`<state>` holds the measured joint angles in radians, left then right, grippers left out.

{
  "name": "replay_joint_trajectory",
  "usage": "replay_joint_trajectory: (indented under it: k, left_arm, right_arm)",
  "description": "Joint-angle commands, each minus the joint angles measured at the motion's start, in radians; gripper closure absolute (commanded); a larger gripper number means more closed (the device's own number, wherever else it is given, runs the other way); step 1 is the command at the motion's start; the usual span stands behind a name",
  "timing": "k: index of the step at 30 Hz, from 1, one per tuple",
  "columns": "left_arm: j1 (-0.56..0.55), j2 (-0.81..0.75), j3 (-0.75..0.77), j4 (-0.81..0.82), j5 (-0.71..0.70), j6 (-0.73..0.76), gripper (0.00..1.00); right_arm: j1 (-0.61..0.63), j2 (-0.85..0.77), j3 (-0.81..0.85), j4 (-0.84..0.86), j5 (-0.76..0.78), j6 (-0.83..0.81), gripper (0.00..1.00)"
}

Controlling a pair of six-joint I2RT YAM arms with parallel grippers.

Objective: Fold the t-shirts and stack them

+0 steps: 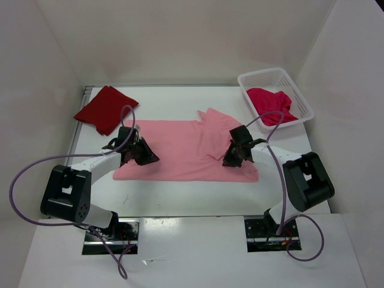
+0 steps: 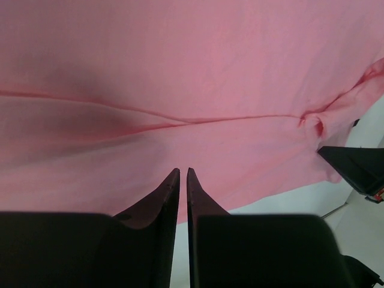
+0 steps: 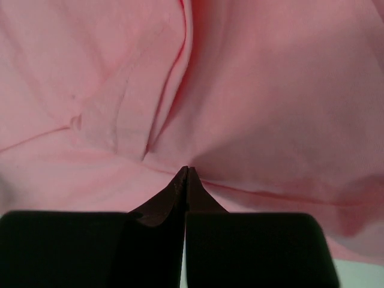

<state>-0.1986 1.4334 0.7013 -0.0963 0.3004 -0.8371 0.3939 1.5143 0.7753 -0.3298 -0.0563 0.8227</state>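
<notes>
Jaws of both arms are pinched together on the pink shirt: left gripper at its near-left edge w/ a thin slit showing, right gripper fully closed on its right part, creases running to the tips. Progress, I'd judge, abt 1 of 3: pink shirt lies spread mid-table, not yet folded; dark red shirt sits folded far left; crimson shirt is bunched in the basket, far right. White walls close round three sides of a smooth white table.
</notes>
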Motion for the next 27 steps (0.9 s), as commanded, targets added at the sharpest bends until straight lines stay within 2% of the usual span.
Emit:
replay_joint_trajectory:
  k: [1,5,18,27]
  left_arm:
    - [-0.007,-0.007,-0.005,0.050,0.002,0.020,0.83]
    - [-0.007,-0.007,-0.025,0.050,-0.017,0.020,0.82]
    - [-0.007,-0.065,-0.100,0.041,-0.070,0.020,0.78]
    - [0.022,-0.096,-0.071,-0.005,-0.070,0.020,0.77]
  right_arm:
    - [0.000,0.058,0.073,0.057,0.050,-0.040,1.00]
    - [0.000,0.131,0.113,0.069,0.039,-0.050,1.00]
    - [0.000,0.179,0.208,0.081,0.058,-0.059,1.00]
    - [0.000,0.366,0.461,0.075,0.047,-0.099,1.00]
